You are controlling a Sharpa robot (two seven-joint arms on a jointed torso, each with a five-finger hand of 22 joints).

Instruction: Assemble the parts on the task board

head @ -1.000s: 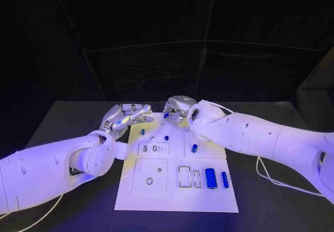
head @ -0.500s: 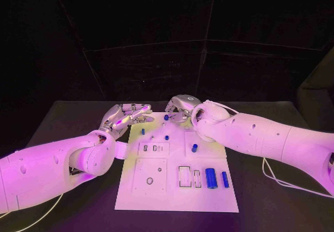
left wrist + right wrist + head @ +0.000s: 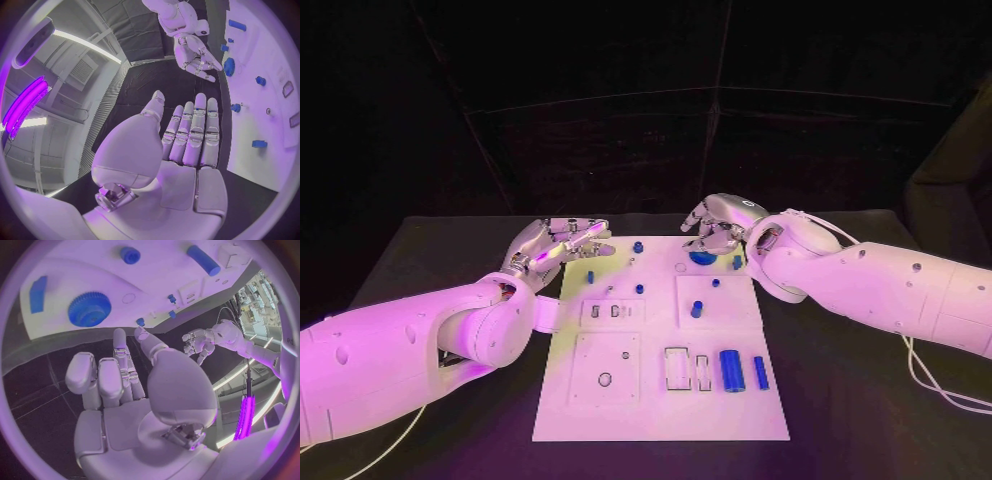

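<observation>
The task board [image 3: 661, 400] lies flat in the middle of the black bench [image 3: 430, 250], its long side running away from the robot. Near its close edge sit a thick blue cylinder [image 3: 733, 371] and a thinner blue rod [image 3: 760, 372] side by side, next to two rectangular slots. Midway up, a small blue peg [image 3: 697, 309] stands alone, and further on a few more small blue pegs dot the far half. At the far right corner of the board a blue gear [image 3: 702, 258] lies flat, with a blue block [image 3: 737, 262] just beside it.

Bare bench runs down both long sides of the board and along its near edge; the near half of the board has nothing over it.

The left robot hand [image 3: 560, 243] hovers at the board's far left corner, fingers stretched out straight and close together, thumb apart, holding nothing. The right robot hand [image 3: 715, 226] hangs just beyond the far right corner, above and behind the gear, palm down, fingers partly bent and spread, empty; in the right wrist view the gear [image 3: 89, 308] lies ahead of its fingertips [image 3: 119, 335] without contact
</observation>
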